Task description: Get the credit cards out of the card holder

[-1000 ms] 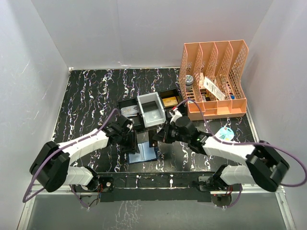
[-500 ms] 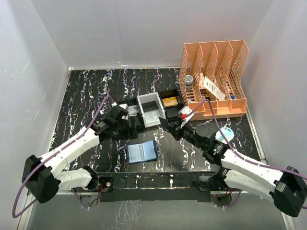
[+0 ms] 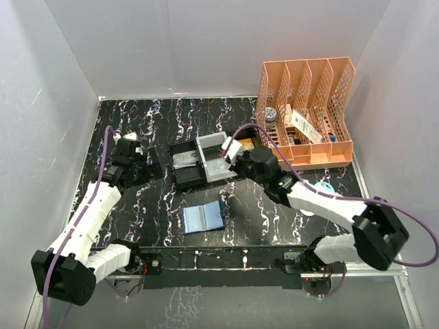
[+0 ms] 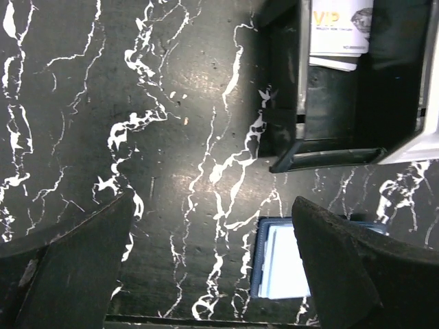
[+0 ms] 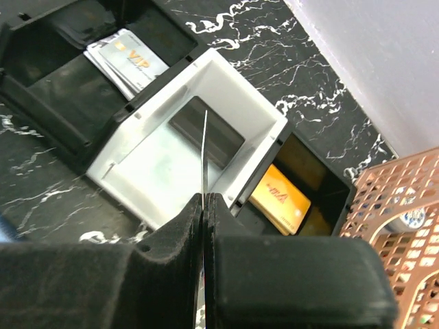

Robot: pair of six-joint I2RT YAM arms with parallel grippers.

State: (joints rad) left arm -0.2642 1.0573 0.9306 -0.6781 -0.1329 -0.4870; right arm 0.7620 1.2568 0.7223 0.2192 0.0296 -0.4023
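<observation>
Black marbled table (image 3: pixel 137 123) under my arms. Card holder (image 3: pixel 204 219) nearest, lying open, pale inside up, apart from both grippers. My left gripper (image 4: pixel 212 202) hangs over tabletop left of tray (image 3: pixel 182 179), fingers spread wide, holding nothing. My right gripper (image 5: pixel 204 199) pinches one credit card (image 5: pixel 205 147) edge-on above tray's white bin (image 5: pixel 264 113). Other credit cards (image 5: pixel 123 60) lie in black compartment alongside. Peach file rack (image 3: pixel 305 113) farthest.

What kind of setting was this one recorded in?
Probably a lab robot test cell: plain white panel walls enclose a black marble-patterned tabletop, two white robot arms are mounted at its near edge, and a peach perforated plastic file rack serves as a prop.
</observation>
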